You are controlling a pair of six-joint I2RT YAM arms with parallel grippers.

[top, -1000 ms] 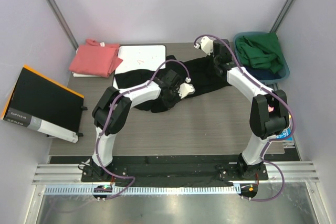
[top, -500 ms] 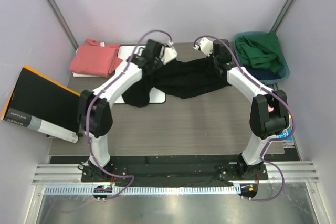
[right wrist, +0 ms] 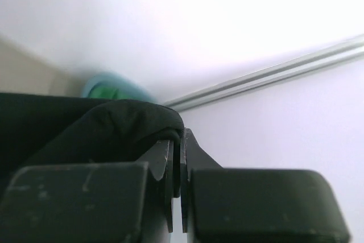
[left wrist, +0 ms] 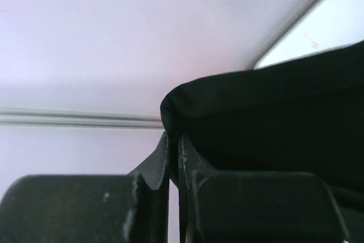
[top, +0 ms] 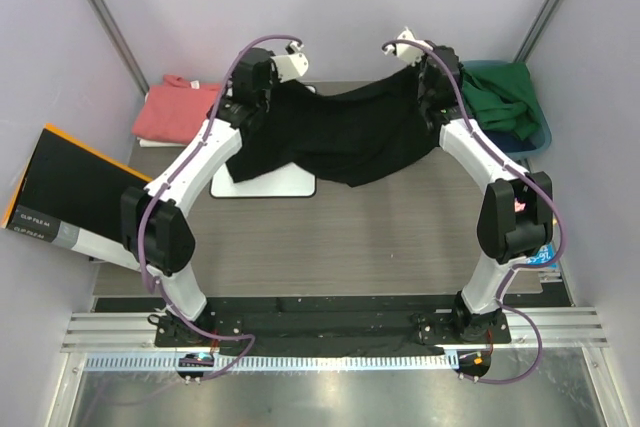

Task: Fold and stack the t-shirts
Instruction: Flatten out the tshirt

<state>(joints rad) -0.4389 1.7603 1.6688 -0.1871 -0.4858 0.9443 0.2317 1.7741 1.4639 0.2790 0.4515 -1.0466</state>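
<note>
Grey wood-grain bench (top: 400, 237), pale lilac walls all round, alu posts in the far corners. The black tee (top: 345, 132) is up off the bench, strung between both arms across the far half. Top edge sags in the middle and the lower hem droops, lowest around centre. Can't tell if the hem touches the surface. L side of the tee hangs over the white board (top: 268, 183), which lies flat on the bench w/ its near part showing.

L end effector (left wrist: 174, 140): clenched on a bunched corner of the black tee, fabric pinched between the pads per L wrist cam. R end effector (right wrist: 177, 140): same, clamped on a rolled fold of the tee, cloth humped over the tips. Both sit high near the back wall, L far left-centre, R far right-centre, well apart.

The salmon-pink tee (top: 178, 110) lies folded at the far-left corner of the bench, near the board, neither arm touching it. The blue bin (top: 546, 127) is far-right w/ green cloth (top: 500, 97) in it, and the R arm passes just beside it. Bin + green also show in R wrist cam behind the tee. The flat black box w/ orange edge (top: 75, 192) sits on the L side of the bench, tilted.
</note>
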